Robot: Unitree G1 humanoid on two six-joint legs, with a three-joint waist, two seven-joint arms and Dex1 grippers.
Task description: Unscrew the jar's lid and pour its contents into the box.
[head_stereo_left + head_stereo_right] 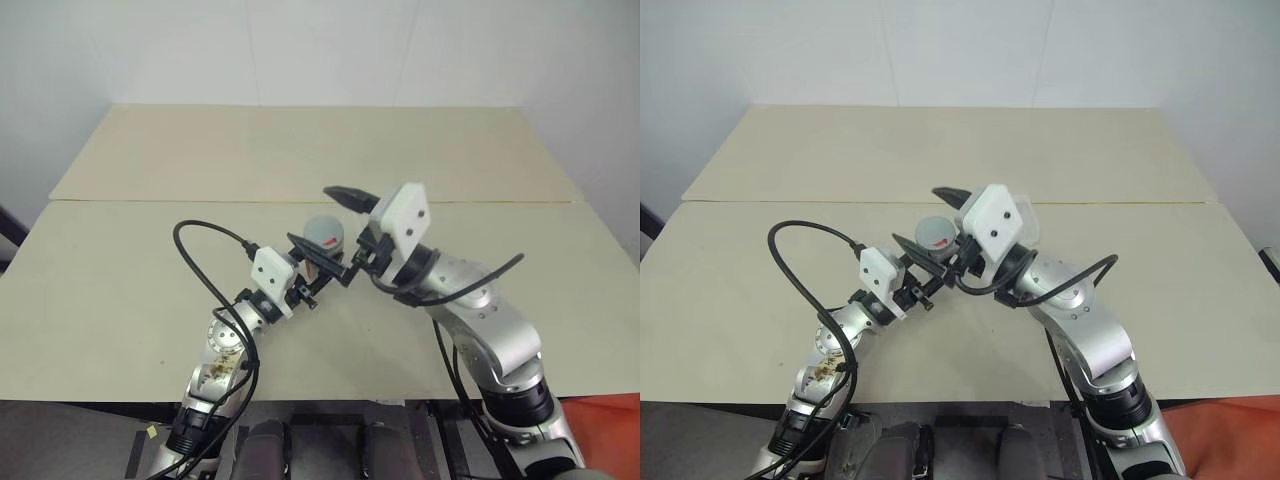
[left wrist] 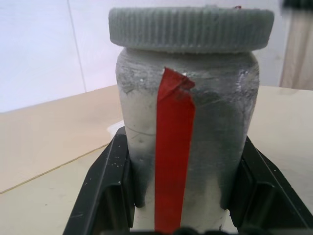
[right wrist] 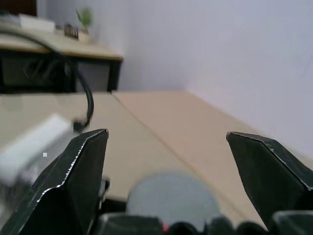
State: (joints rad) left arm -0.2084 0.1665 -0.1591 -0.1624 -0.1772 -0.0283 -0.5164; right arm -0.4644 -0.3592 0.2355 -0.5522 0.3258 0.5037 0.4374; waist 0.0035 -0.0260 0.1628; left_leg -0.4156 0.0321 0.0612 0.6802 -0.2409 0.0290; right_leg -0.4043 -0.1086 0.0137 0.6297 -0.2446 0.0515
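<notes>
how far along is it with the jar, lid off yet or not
Done: the left gripper is shut on the grey cylindrical jar with a red strip, holding it above the beige table. In hand: the right gripper is open over the ribbed grey round lid, its fingers not gripping it. Left: the lid is still on, so unscrewing and pouring both remain.
</notes>
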